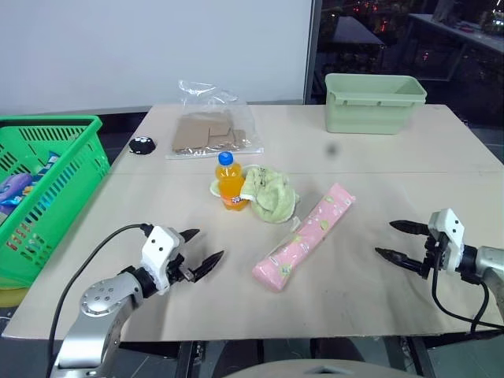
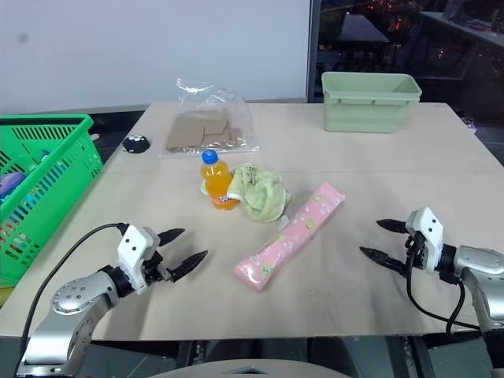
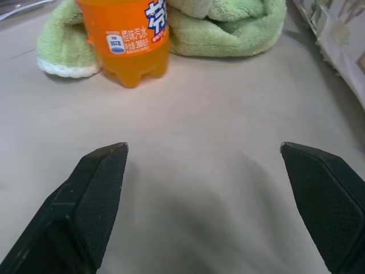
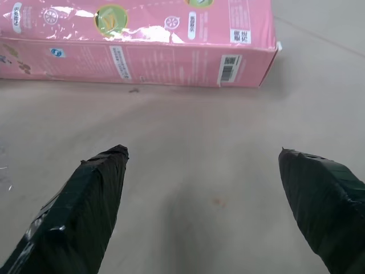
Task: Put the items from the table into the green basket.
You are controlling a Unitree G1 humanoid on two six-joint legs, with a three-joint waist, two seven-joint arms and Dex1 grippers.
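On the beige table (image 1: pixel 370 197) a long pink printed packet (image 1: pixel 305 234) lies slantwise in the middle, also seen close in the right wrist view as the pink packet (image 4: pixel 142 43). An orange soda bottle (image 1: pixel 230 182) with a blue cap stands upright against a crumpled light green cloth (image 1: pixel 272 194); the bottle (image 3: pixel 126 40) fills the far part of the left wrist view. The green basket (image 1: pixel 43 185) sits off the table's left edge, holding several packets. My left gripper (image 1: pixel 203 250) hovers open near the front left, short of the bottle. My right gripper (image 1: pixel 398 241) is open at the front right, facing the packet.
A pale green solid-walled tub (image 1: pixel 372 101) stands at the back right. A clear plastic bag with brown cardboard pieces (image 1: pixel 211 132) lies at the back, with a small black round object (image 1: pixel 142 145) to its left. Bare tabletop separates both grippers from the items.
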